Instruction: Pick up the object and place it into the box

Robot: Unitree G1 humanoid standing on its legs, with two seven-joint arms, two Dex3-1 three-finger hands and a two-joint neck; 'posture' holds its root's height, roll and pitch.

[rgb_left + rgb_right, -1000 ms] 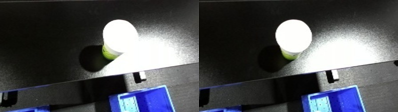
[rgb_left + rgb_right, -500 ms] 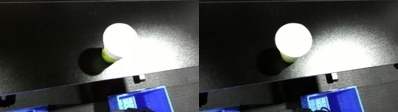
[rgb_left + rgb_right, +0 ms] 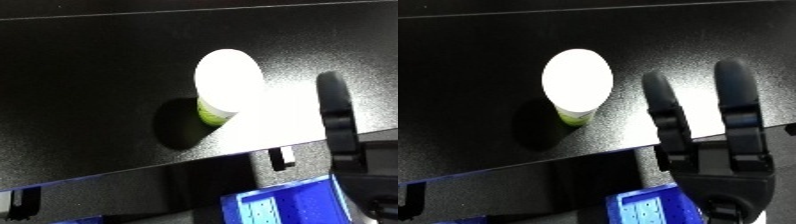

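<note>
the object (image 3: 577, 82) is a small upright container with a broad white top and a yellow-green body, standing on the black tabletop (image 3: 469, 60) a little back from its near edge, under strong glare that washes out the top and throws a dark shadow to its left. nothing touches it.

just to its right, the right hand (image 3: 704, 150) reaches up over the tabletop's edge with its black fingers (image 3: 663, 107) straight and spread, holding nothing; the nearest finger is beside the container but apart from it. in the left eye view only one finger shows at the right margin. the left hand appears in neither view.

below the tabletop's edge, at the bottom of the view, sits the blue bin (image 3: 284, 205), partly hidden by the hand and the edge, with a perforated panel visible inside.

judging by this, the step in hand is the approach to the grasp: the pick-up is not yet made and the placing is all to come. the next move would call for bringing the open hand leftward until the container sits between fingers and thumb, then closing round its green body, below the wide top, without tipping it.
</note>
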